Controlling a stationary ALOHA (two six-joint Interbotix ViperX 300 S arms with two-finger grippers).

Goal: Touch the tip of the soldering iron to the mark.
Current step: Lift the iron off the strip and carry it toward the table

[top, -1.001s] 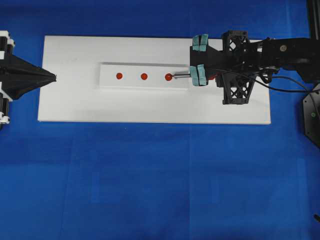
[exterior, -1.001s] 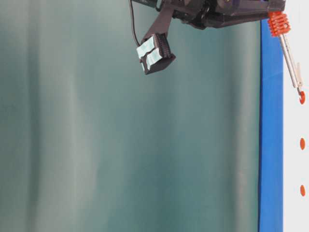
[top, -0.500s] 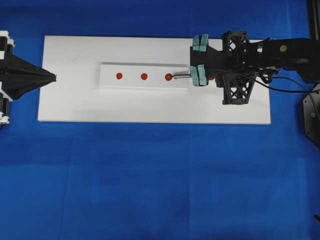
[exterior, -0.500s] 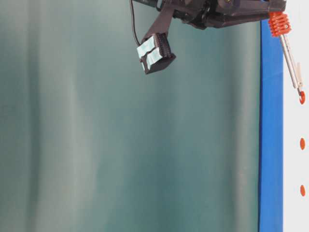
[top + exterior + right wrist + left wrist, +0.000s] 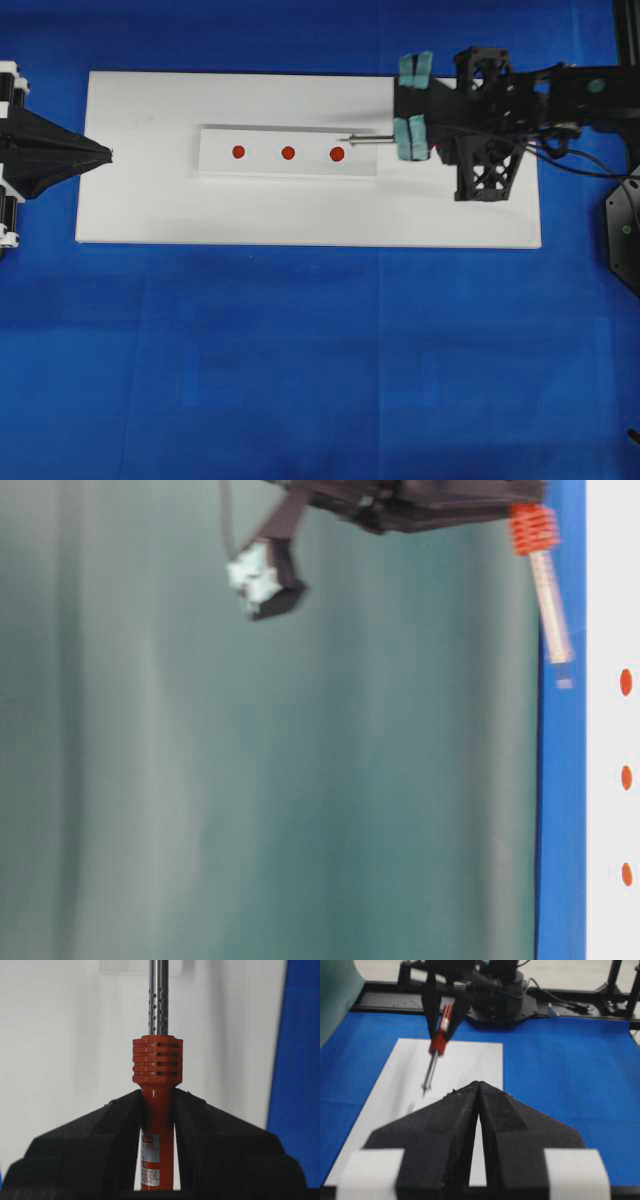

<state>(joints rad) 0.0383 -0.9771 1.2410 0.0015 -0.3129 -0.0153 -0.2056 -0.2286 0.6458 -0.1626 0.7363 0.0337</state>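
Overhead, I see my right end effector (image 5: pixel 412 138) clamped on the soldering iron (image 5: pixel 157 1110), its two jaws pressed against the red-orange handle in the right wrist view. The silver shaft runs from the handle toward the white strip (image 5: pixel 288 153) that lies on the white board (image 5: pixel 150 200), and the tip (image 5: pixel 345 141) hangs over the strip's far edge, just beside the nearest red mark (image 5: pixel 337 154) but not on it. In the table-level view the iron is blurred and the tip (image 5: pixel 563 680) stands clear of the board, apart from that mark (image 5: pixel 626 681). Two more red marks (image 5: pixel 288 153) sit in a row along the strip, well apart from the tip. My left end effector (image 5: pixel 95 154) rests at the board's left edge with its fingers (image 5: pixel 450 1125) drawn together and nothing between them. A blue surface (image 5: pixel 320 360) carries the board.
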